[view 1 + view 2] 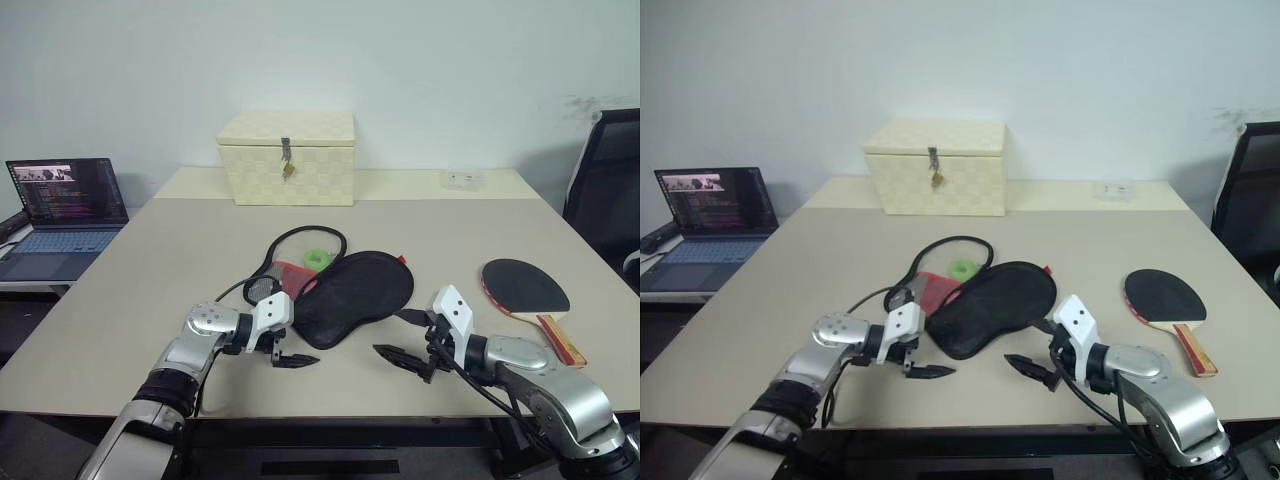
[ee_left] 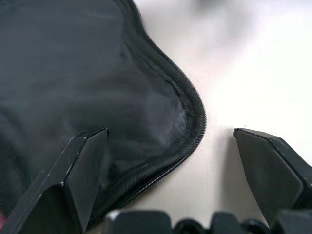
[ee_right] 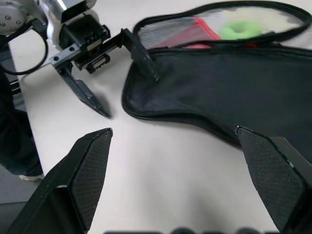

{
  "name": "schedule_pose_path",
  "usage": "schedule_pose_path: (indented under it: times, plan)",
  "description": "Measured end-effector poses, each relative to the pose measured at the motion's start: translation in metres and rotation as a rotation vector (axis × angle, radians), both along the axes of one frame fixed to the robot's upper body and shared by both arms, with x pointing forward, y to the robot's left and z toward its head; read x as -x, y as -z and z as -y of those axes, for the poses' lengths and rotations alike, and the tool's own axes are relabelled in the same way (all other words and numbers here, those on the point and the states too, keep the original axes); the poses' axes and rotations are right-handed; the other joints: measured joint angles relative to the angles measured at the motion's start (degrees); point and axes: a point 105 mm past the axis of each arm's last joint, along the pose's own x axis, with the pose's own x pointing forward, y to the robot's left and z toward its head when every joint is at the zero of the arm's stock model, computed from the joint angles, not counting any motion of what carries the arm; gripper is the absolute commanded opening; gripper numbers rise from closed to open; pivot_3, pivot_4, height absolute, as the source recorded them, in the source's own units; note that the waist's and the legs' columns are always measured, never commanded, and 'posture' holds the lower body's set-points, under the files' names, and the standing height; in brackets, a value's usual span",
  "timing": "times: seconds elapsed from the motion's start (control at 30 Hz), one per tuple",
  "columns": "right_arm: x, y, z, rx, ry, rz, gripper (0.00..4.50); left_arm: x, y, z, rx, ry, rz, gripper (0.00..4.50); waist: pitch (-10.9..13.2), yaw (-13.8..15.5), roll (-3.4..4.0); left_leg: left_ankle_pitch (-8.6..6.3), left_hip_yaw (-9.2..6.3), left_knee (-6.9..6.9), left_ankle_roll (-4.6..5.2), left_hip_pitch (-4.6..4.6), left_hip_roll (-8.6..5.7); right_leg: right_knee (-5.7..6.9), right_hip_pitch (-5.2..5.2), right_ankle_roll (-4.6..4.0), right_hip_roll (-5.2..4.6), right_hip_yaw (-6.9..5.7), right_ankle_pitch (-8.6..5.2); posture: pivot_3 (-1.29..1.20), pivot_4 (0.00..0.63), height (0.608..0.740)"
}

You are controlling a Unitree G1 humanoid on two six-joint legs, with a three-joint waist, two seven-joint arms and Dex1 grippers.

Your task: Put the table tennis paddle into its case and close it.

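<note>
Two empty sets of fingers, left gripper (image 1: 287, 352) and right gripper (image 1: 410, 357), gape wide flanking my case (image 1: 355, 295) at frame centre, the table tennis paddle (image 1: 527, 293) lying far right on the beige surface (image 1: 170, 270), so a clumsy left pinch might drag the soft pouch shut.

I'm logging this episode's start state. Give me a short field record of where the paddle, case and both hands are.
paddle: table tennis paddle flat on the table, black face up, at the robot's right, apart from the case
case: black case at mid-table, unzipped, flap open showing red panel and mesh
left hand: left hand open, at the case's near narrow end, holding nothing
right hand: right hand open, just off the case's near edge, holding nothing
background: cream woven box behind; laptop at far left
</note>
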Motion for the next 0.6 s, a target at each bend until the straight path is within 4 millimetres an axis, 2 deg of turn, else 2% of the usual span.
schedule_pose_path:
  times: [0.23,0.27,0.33,0.6]
  plan:
    - [0.006,-0.002,-0.001,-0.014,-0.011,-0.01,4.45,-0.001,0.002,0.004,-0.014,0.043,0.002,4.5,0.0,0.0,-0.02,0.0,-0.01,0.02,0.0,0.0,0.0,0.0,0.03,0.03,0.0,0.0,0.01,0.0,0.15,0.74]
    - [0.006,-0.002,0.0,-0.014,-0.01,-0.008,4.48,-0.001,0.003,0.004,-0.015,0.046,0.002,4.32,0.0,0.0,-0.02,0.0,-0.01,0.02,0.0,0.01,0.0,0.0,0.03,0.03,0.0,0.0,0.01,0.0,0.15,0.74]
    - [0.006,-0.004,0.003,-0.012,0.001,-0.002,4.5,0.0,0.003,0.004,-0.019,0.06,0.001,3.94,0.0,0.0,-0.02,0.0,-0.01,0.02,0.0,0.01,0.0,0.0,0.03,0.03,0.0,0.0,0.01,0.0,0.15,0.74]
    - [0.004,-0.006,0.01,-0.002,0.019,0.006,4.5,0.011,0.011,0.007,-0.034,0.117,-0.037,1.27,-0.1,0.0,0.04,0.0,-0.01,0.02,0.01,0.32,0.01,-0.02,0.36,0.09,0.0,0.0,-0.03,0.0,0.15,0.74]
